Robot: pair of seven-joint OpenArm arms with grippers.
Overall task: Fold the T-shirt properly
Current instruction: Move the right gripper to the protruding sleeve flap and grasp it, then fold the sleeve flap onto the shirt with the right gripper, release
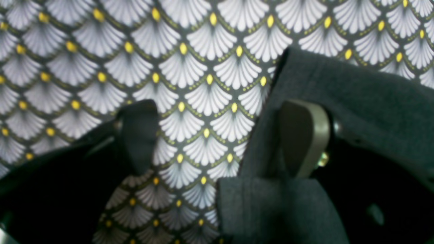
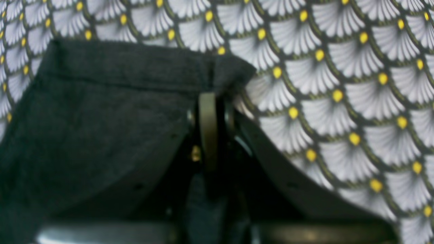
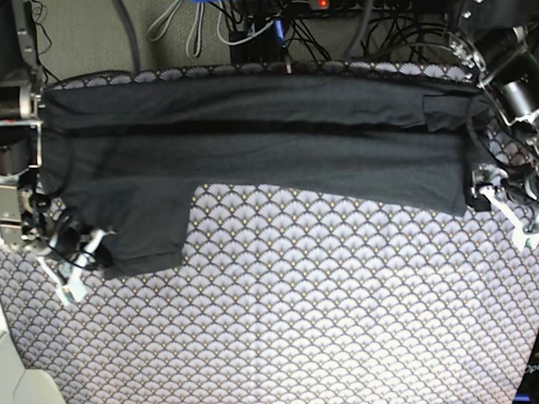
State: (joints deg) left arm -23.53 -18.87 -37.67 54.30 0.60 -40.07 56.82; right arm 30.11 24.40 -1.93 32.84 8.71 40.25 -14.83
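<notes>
Left wrist view first: the left gripper (image 1: 217, 135) has its jaws spread wide, the patterned tablecloth (image 1: 190, 67) showing plainly through the gap between them, and the dark T-shirt (image 1: 356, 98) is lying flat below the pale right-hand jaw, an edge of fabric lying just inside it while the other jaw stands clear of the cloth, so nothing is pinched here yet. Over to the right wrist view: the right gripper (image 2: 212, 101) has its jaws pressed together, and a hemmed corner of the T-shirt (image 2: 112, 112) sits right at the tips, the fabric spreading off to the left of the jaws and bare tablecloth (image 2: 339, 84) to their right; it looks like a pinch on that corner. Now the base view: the T-shirt (image 3: 266, 156) lies as a long band across the far part of the tablecloth (image 3: 306, 329), with a dark crease along it suggesting one lengthwise fold is in, and a sleeve or flap hangs down toward the right gripper (image 3: 69, 248) at that end, while the left gripper (image 3: 490, 186) waits at the opposite end. By my reckoning the fold is partway: the left side needs its grasp, then the band has to be brought over and squared up.
</notes>
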